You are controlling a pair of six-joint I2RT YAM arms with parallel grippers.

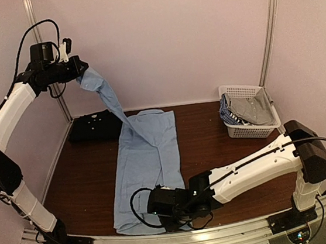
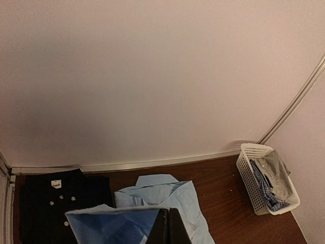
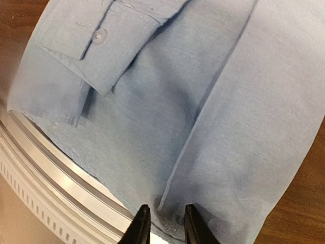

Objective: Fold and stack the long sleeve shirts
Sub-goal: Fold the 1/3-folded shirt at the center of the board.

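Note:
The light blue long sleeve shirt point(image 1: 146, 159) lies lengthwise on the dark table, collar toward the back wall. One sleeve rises steeply to my left gripper point(image 1: 80, 69), held high at the back left and shut on that sleeve point(image 2: 111, 223). In the left wrist view the gripper point(image 2: 168, 229) has its fingers pressed together. The black long sleeve shirt point(image 1: 93, 127) lies folded at the back left point(image 2: 51, 203). My right gripper point(image 1: 156, 208) is low over the shirt's near hem. In the right wrist view it point(image 3: 163, 229) stands open, a folded hem edge point(image 3: 203, 101) lying between the tips. A buttoned cuff point(image 3: 96, 51) rests on the cloth.
A white lattice basket point(image 1: 250, 112) holding grey and checked cloth stands at the back right point(image 2: 254, 178). The metal rail point(image 3: 51, 173) of the table's near edge runs just beside the hem. Walls close the table at the back and both sides.

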